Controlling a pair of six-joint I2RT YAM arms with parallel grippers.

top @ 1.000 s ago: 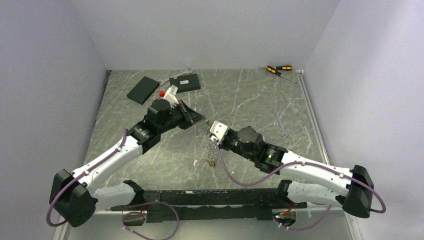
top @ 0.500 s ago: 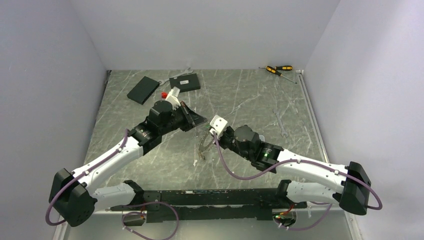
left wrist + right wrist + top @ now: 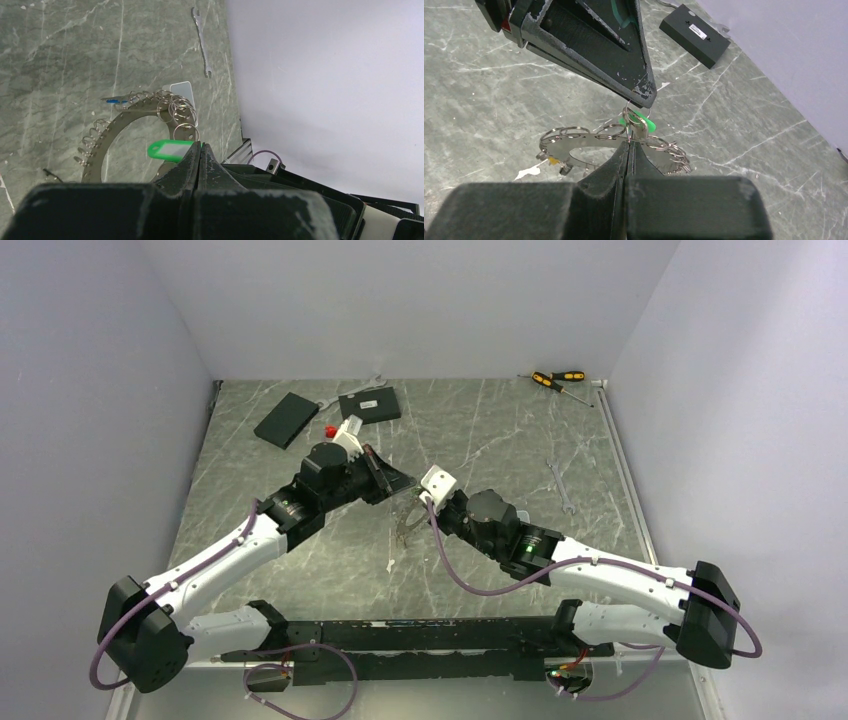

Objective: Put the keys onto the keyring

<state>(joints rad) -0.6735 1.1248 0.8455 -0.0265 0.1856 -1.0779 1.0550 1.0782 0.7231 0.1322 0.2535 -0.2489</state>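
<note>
While the right gripper (image 3: 629, 144) held the keyring (image 3: 574, 142) over the middle of the counter (image 3: 480, 440), its jaws were clamped on the flat grey rim, which carried many small wire loops. Just beside these loops, the left gripper (image 3: 200, 149) had its jaws pressed together on the green-tagged key (image 3: 169, 149).

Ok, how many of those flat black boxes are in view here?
2. The plain box lies at the far left, angled. The labelled box, with a white sticker, sits just right of it. A third hidden under the arms seems unlikely.
</note>
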